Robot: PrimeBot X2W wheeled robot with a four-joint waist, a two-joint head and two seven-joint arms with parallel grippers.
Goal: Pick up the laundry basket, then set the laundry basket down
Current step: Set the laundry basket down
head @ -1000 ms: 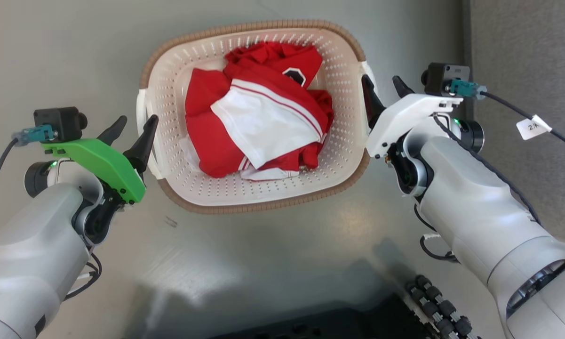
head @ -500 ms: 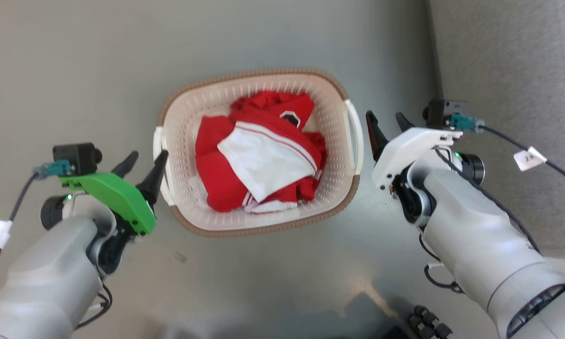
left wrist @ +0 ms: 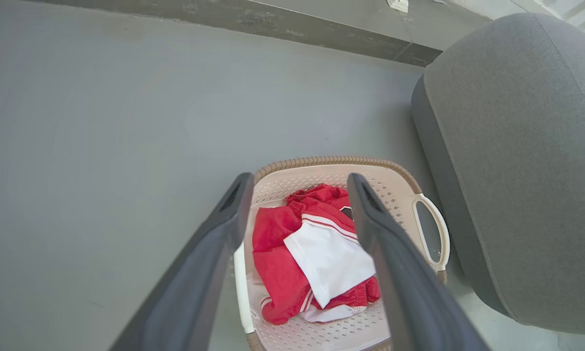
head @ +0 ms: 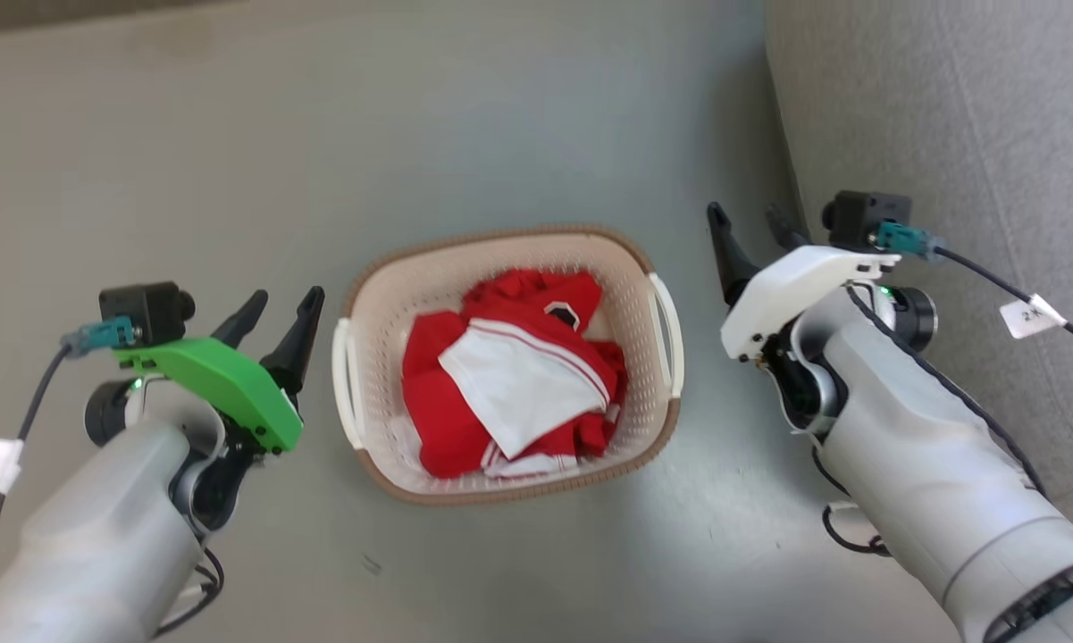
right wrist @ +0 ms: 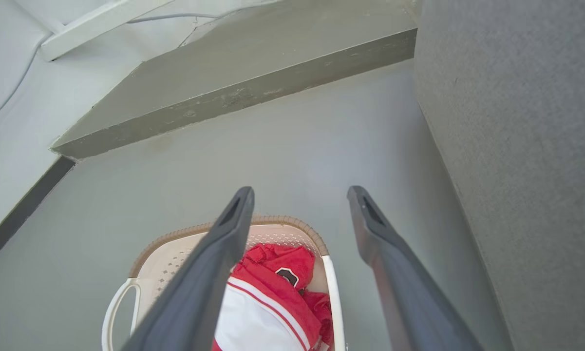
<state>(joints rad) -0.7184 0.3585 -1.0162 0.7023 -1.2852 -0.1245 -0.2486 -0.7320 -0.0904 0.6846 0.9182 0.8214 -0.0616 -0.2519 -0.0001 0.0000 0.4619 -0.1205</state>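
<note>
You have the laundry basket (head: 380, 357) sitting flat on the grey floor (head: 322, 134), between the two arms and touched by neither. Your left gripper (head: 286, 296) hangs just beside the white handle (head: 348, 384) on its side, fingers spread apart and holding nothing. Your right gripper (head: 744, 214) stands a little further off from the opposite handle (head: 666, 335), its fingers likewise parted and empty. That flanking stance makes sense for a load this wide: one arm per handle keeps the basket level, so the red and white clothes (head: 509, 393) heaped inside do not slide to one end. Both wrist views look down past their fingers onto the basket, which suggests the arms are raised above the rim rather than level with the handles. The grey upholstered seat (head: 947, 116) sits close on the right, so you have less room to swing that arm outward. With the basket grounded and both grippers free, it looks safely at rest.
</note>
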